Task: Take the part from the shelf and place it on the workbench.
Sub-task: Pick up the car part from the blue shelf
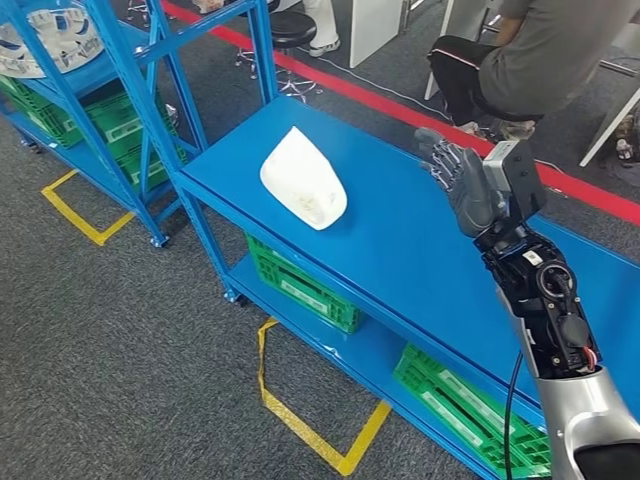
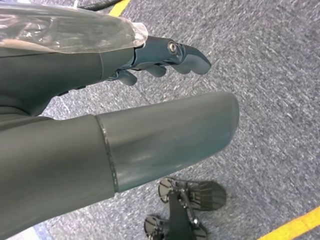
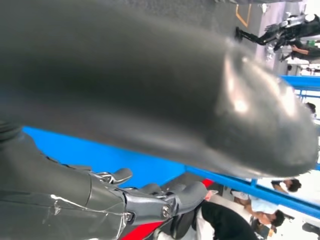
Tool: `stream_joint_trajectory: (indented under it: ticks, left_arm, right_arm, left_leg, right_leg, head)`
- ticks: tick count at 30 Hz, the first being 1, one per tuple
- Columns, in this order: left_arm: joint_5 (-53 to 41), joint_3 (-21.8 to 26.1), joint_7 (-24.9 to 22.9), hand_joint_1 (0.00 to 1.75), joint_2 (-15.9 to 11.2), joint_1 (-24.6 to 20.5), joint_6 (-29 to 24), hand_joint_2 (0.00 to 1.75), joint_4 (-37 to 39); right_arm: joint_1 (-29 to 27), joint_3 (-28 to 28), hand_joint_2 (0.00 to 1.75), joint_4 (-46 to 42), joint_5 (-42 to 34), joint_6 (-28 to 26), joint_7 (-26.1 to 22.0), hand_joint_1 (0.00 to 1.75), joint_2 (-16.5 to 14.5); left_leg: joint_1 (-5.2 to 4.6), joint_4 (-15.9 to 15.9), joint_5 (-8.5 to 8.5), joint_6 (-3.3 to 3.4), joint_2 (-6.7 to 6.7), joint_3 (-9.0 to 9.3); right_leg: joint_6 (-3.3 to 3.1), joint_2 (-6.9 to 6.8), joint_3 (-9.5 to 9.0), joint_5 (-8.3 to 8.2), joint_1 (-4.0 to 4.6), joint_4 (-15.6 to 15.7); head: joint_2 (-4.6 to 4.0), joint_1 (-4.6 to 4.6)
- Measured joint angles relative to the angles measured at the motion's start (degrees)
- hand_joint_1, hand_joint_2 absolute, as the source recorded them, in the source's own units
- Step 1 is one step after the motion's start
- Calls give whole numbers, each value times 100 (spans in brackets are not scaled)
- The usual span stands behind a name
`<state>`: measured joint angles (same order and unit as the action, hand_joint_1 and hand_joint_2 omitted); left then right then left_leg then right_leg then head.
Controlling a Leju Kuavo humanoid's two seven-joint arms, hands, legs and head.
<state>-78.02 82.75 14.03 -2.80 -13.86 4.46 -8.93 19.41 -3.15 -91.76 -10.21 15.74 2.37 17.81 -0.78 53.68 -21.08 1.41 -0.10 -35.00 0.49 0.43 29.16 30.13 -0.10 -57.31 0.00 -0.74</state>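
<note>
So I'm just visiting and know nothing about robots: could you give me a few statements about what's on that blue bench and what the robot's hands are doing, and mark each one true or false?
1. The white part lies on the blue workbench. True.
2. The right hand grips the white part. False: it holds nothing and is apart from the part.
3. Green crates sit on the level under the bench top. True.
4. The left hand rests on the bench. False: it hangs over grey carpet.

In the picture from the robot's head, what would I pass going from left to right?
Blue shelf → white part on the workbench → seated person beyond it, with the robot's right hand in front.
</note>
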Motion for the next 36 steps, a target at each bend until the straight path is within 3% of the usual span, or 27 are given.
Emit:
stream_joint_trajectory:
  ticks: [1,3,4,5,6,8,10,13,15,16,18,19,20,21,22,23,25,26,30,32,34,35,36]
  left_arm:
    - [-1,0,0,0,5,-3,0,0,1]
    - [-1,0,0,0,14,-3,0,0,1]
    - [-1,0,0,0,18,1,1,0,1]
    - [-1,0,0,0,22,7,4,0,1]
    - [-1,0,-1,0,27,11,9,0,1]
    - [-1,0,-2,0,37,15,16,0,1]
    - [1,0,-4,0,41,8,16,0,1]
    - [1,0,-13,0,44,9,14,0,1]
    - [-1,0,-15,0,46,3,11,0,1]
    - [-1,0,-15,0,45,-3,11,0,1]
    - [-1,0,-15,0,48,-3,11,0,1]
    - [-2,0,-16,0,50,4,11,0,1]
    - [-5,0,-16,0,54,12,11,0,1]
    - [-9,0,-17,0,57,17,11,0,1]
    - [-12,0,-17,0,58,18,11,0,1]
    - [-14,0,-17,0,58,15,10,0,1]
    - [-14,0,-18,0,58,0,10,0,-1]
    - [-14,0,-18,0,59,-4,10,0,0]
    - [-14,0,-19,0,58,-8,9,0,-1]
    - [-14,0,-18,0,57,-8,9,0,-1]
    - [-14,0,-18,0,58,-1,10,0,0]
    - [-14,0,-19,0,61,5,9,0,1]
    - [-14,0,-19,0,63,11,9,0,1]
  right_arm:
    - [-1,6,0,-3,0,-1,0,0,9]
    - [-21,9,0,-2,3,-4,2,0,20]
    - [-41,9,0,-1,10,-5,4,0,23]
    - [-57,9,0,0,18,-7,5,0,24]
    - [-66,10,0,0,25,-7,5,0,26]
    - [-67,12,0,1,29,-7,4,0,30]
    - [-61,11,0,5,32,-4,7,0,32]
    - [-62,16,0,9,39,1,5,0,33]
    - [-52,18,0,5,40,4,3,0,33]
    - [-45,17,0,2,40,7,3,0,33]
    - [-39,15,0,-2,40,15,4,0,33]
    - [-40,14,0,-2,40,18,6,0,33]
    - [-41,13,0,-2,41,22,9,0,33]
    - [-42,12,0,-2,41,25,11,0,33]
    - [-42,11,0,-2,42,27,13,0,33]
    - [-40,11,0,-2,42,28,14,0,33]
    - [-32,13,0,-2,42,30,16,0,33]
    - [-28,14,0,-2,42,31,18,0,33]
    - [-23,17,0,-4,42,35,31,0,39]
    - [-14,20,0,-4,42,35,36,0,45]
    - [-21,18,0,-3,42,35,42,0,46]
    - [-33,16,0,-2,42,35,46,0,46]
    - [-43,15,0,-1,42,35,50,0,46]
  left_leg:
    - [14,-30,-11,15,1,46]
    - [12,-33,-57,40,-4,100]
    - [13,-31,-82,41,-8,125]
    - [15,-27,-107,36,-14,155]
    - [18,-21,-136,25,-21,194]
    - [27,-3,-203,-12,-35,275]
    - [19,36,-248,-59,-46,283]
    - [13,65,-260,-131,-51,232]
    - [20,262,-379,-192,-43,153]
    - [28,534,-511,-226,-40,21]
    - [57,1359,-834,-275,-35,-423]
    - [73,1722,-933,-290,-35,-641]
    - [87,1895,-928,-298,-34,-775]
    - [100,1818,-804,-299,-33,-781]
    - [112,1513,-592,-295,-31,-664]
    - [122,1057,-345,-288,-26,-459]
    - [111,318,-76,-267,-20,-105]
    - [101,154,-55,-248,-19,-24]
    - [84,73,-108,-110,-24,52]
    - [87,43,-128,-40,-23,110]
    - [65,45,-165,7,-23,146]
    - [54,46,-184,17,-26,168]
    - [44,48,-205,22,-30,196]
  right_leg:
    - [17,-3,135,139,2,-291]
    - [52,-4,574,435,-8,-1109]
    - [70,-5,770,486,-17,-1408]
    - [86,-6,872,424,-29,-1501]
    - [97,-7,847,237,-42,-1335]
    - [103,-7,550,-256,-65,-567]
    - [72,1,296,-484,-58,26]
    - [-25,20,222,-469,-56,169]
    - [-75,18,188,-471,-79,201]
    - [-99,10,164,-466,-89,212]
    - [-135,-4,144,-443,-85,212]
    - [-142,-7,135,-432,-85,212]
    - [-145,-8,123,-419,-86,212]
    - [-141,-6,104,-402,-88,212]
    - [-130,-5,77,-382,-91,212]
    - [-113,-3,49,-358,-94,212]
    - [-59,5,16,-307,-76,208]
    - [-29,9,10,-286,-65,213]
    - [94,2,16,-161,-88,141]
    - [124,-6,292,130,-94,-447]
    - [135,-6,737,438,-89,-1280]
    - [134,-7,894,467,-88,-1522]
    - [125,-7,943,375,-87,-1534]
  head:
    - [0,-21]
    - [0,-72]
    - [0,-96]
    - [0,-117]
    - [0,-138]
    - [0,-179]
    - [0,-196]
    - [0,-176]
    - [0,-140]
    - [0,-109]
    - [0,-52]
    - [0,-36]
    - [0,-28]
    - [0,-20]
    - [0,-15]
    - [0,-10]
    - [0,7]
    - [0,4]
    - [0,-43]
    - [0,-97]
    - [0,-151]
    - [0,-168]
    - [0,-181]
